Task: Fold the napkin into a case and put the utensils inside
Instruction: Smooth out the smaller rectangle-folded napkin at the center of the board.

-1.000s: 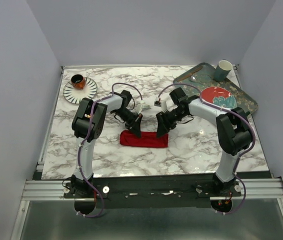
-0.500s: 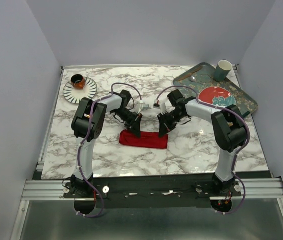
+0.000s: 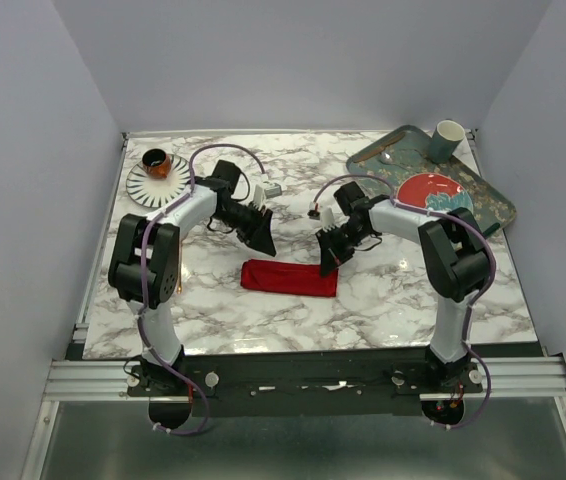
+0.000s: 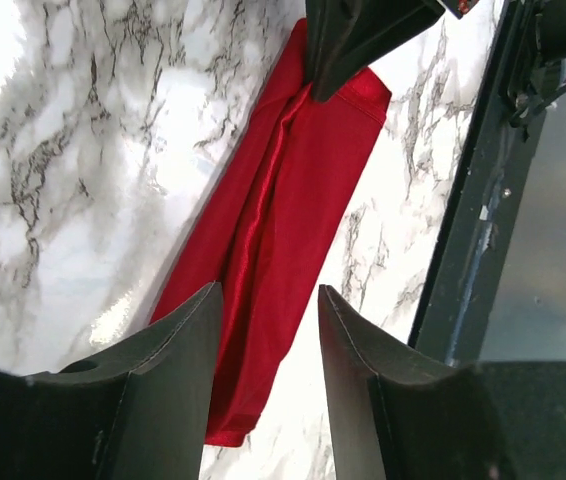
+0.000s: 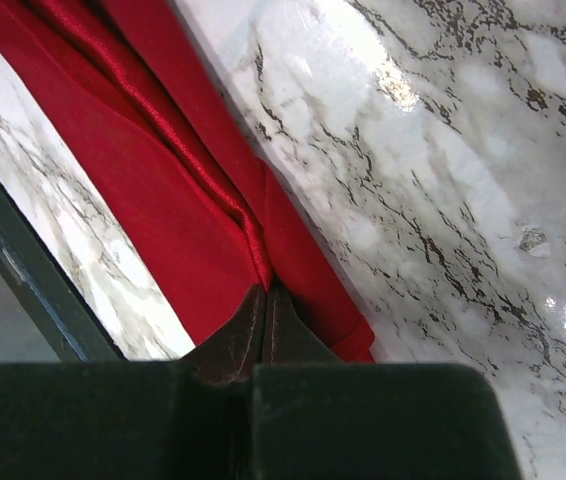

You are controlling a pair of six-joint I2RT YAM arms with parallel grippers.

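The napkin lies as a narrow bright red strip, the case, on the marble near the front middle. My right gripper is at its right end, shut on a raised fold of the cloth, with the fingertips pinched on that ridge. My left gripper hangs open above and behind the strip's left end, touching nothing; the napkin shows between and beyond its jaws. A thin utensil shape lies on the tray; I cannot tell which it is.
A dark green tray at the back right holds a round red patterned plate and a pale green cup. A striped saucer with a small dark cup stands at the back left. The table's black front rail runs in front of the strip.
My left gripper has opened, let go of the napkin's left end and risen. My right gripper has shut on the fold at the right end.
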